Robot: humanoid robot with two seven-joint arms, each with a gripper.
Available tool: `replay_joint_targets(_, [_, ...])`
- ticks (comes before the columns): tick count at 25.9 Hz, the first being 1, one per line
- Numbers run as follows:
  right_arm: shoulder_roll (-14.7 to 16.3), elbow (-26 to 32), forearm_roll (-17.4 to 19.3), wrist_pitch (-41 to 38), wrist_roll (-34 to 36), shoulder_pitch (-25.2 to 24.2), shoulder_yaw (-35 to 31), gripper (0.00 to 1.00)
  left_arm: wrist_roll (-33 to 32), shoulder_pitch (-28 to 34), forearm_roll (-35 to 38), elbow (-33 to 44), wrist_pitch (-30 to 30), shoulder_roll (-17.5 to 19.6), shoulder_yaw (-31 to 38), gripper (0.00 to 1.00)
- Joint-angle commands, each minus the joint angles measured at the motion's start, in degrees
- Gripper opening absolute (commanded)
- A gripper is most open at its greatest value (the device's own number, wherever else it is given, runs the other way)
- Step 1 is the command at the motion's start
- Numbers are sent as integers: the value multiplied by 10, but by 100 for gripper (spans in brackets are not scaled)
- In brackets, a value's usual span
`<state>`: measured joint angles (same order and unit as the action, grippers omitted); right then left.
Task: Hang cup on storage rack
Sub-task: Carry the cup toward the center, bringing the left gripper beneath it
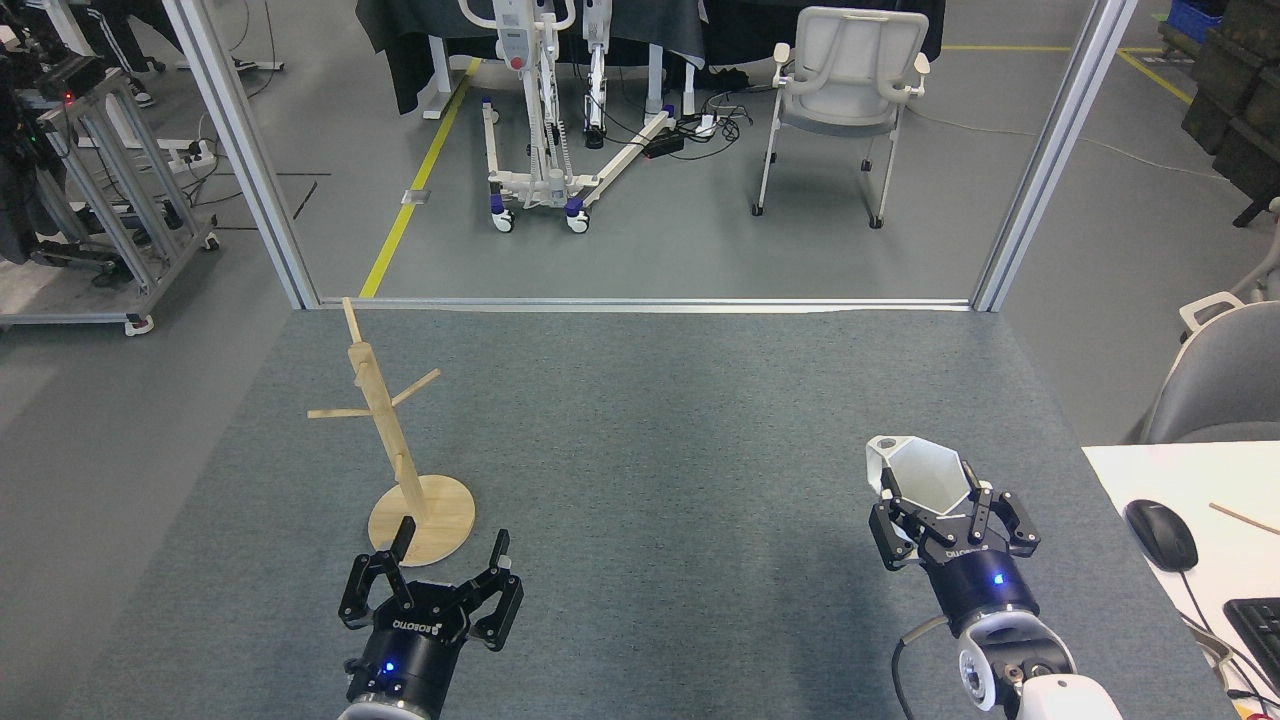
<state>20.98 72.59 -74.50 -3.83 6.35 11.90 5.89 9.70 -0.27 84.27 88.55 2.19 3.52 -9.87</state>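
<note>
The white faceted cup point(922, 475) is held at the right, its open hexagonal mouth facing up and away, its small tab handle at its upper left. My right gripper point(932, 497) is shut on the cup's lower body, lifted off the grey carpeted table point(660, 440). The wooden storage rack point(392, 440) stands at the left on its round disc base, with thin pegs angling out from the post. My left gripper point(452, 545) is open just in front of the rack's base, holding nothing.
A white desk point(1200, 520) with a black mouse point(1161, 534) and a keyboard corner lies at the right edge. A grey chair point(1225, 375) stands behind it. Beyond the table's far edge are metal frame posts, a white chair and wheeled equipment.
</note>
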Motion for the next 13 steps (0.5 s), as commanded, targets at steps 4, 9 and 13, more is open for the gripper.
replay_joint_targets(4, [6,127,1,-9,-8,-75,5,0,-1,-6,0,-10,-11,0,-20,100])
replay_joint_targets(9, [2,162,1,67,-83,-61,105,0,1,-8,0,-17,-27,-17,-51,100])
replay_joint_targets(13, [-4,164,26,129,-93,-14,190,0,2,-8,0,-22,-29,-34,-80,100])
